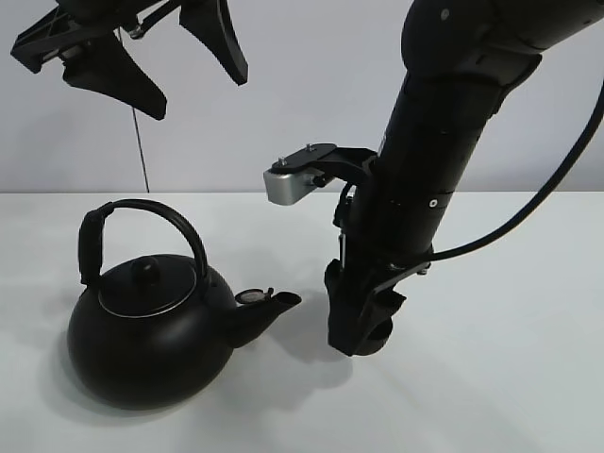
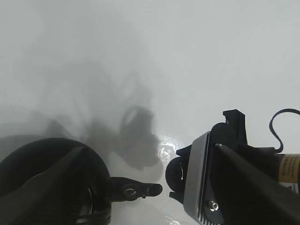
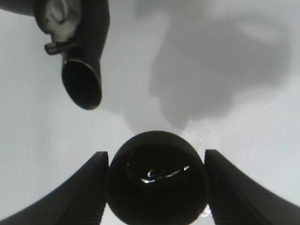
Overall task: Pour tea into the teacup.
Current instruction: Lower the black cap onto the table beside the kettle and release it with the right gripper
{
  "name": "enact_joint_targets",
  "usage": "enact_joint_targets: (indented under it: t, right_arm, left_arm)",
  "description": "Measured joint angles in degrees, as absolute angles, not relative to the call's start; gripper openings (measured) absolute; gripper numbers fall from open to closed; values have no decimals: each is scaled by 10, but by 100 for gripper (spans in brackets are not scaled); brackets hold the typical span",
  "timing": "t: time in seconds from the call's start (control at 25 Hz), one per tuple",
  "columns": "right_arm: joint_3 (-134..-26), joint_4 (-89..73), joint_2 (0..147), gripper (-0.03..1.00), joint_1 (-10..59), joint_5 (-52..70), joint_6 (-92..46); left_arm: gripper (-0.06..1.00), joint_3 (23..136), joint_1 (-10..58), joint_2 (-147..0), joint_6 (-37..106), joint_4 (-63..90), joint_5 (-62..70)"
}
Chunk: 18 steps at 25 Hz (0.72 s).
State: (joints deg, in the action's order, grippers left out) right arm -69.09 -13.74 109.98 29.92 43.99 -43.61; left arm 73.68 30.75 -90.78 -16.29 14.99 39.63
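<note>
One kettle (image 1: pixel 151 340), one teacup (image 3: pixel 159 185), two grippers, all on or over a white table (image 1: pixel 491 377).

The right gripper (image 3: pixel 156 157) is down low just past the kettle's spout (image 1: pixel 274 307). Its jaws are on either side of the teacup and look pressed against it. The cup is near the spout tip but not touching it, and there's a shiny glint inside it. Can't tell if it's resting on the table or lifted a hair.

The left gripper (image 1: pixel 198 94) hangs high above the kettle's handle (image 1: pixel 142 222) with its jaws spread wide, holding nothing. Nothing sits between spout and cup.
</note>
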Motion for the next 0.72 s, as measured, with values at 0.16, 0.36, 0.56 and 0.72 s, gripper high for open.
enact_joint_targets:
  t: [0.16,0.36,0.56,0.72]
  right_arm:
    - [-691,-130,1100,40,299,439,-443]
    - [-692,-128,1107,40,299,435,-398]
    - [-701,-127,1136,40,299,439,-368]
    - [-713,-128,1140,40,299,433,-371]
  left_arm:
    - [52,737,307,-908,-163,150,396]
    - [52,737,307,-908,-163,150,396]
    - [52,737,307,-908,-163,150,396]
    - [52,737,307,-908,-163,150,396]
